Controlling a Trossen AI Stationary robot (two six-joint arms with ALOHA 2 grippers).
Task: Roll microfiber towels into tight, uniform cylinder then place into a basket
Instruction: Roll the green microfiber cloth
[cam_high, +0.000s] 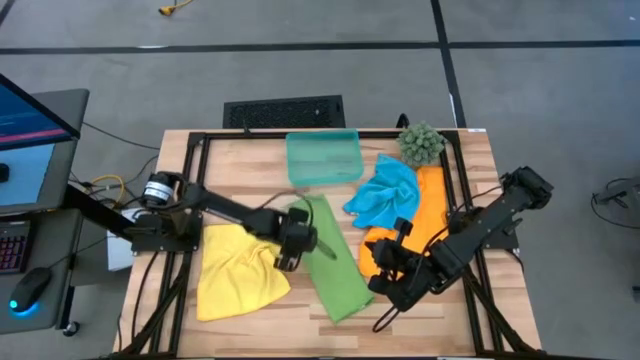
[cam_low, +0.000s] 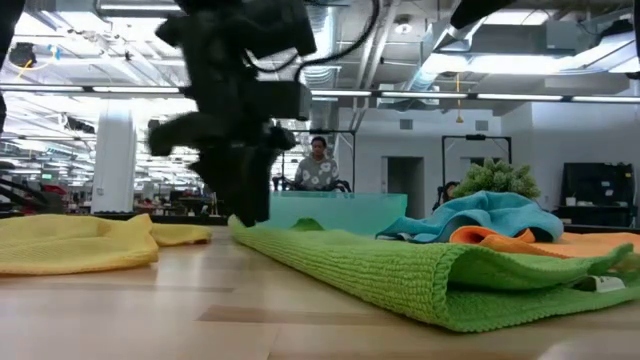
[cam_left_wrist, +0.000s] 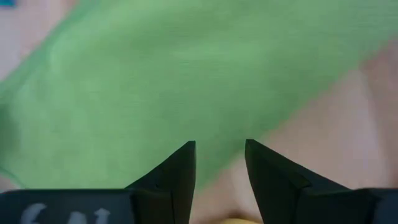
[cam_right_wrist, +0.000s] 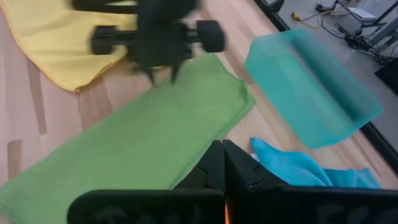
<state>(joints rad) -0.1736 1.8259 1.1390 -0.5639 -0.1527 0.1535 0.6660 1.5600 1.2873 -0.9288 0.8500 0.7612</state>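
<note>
The green towel (cam_low: 400, 268) just beside the left gripper (cam_left_wrist: 221, 163) is matt cloth with a fine ribbed, nubbly weave. The yellow towel (cam_low: 70, 243) on that gripper's other side is soft, matt and crumpled. The table (cam_low: 150, 320) is pale wood, smooth with a slight sheen. Beyond the gripper, the basket (cam_right_wrist: 311, 87) is translucent teal plastic, smooth and faintly glossy. The 2 fingers (cam_left_wrist: 168, 180) look like dark matt plastic.

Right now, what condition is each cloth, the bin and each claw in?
Green towel: folded into a long flat strip, unrolled.
Yellow towel: spread, rumpled.
Blue towel: crumpled heap.
Orange towel: flat, partly covered.
Basket: empty.
Left claw: open, above the green towel.
Right claw: shut, empty.
</note>
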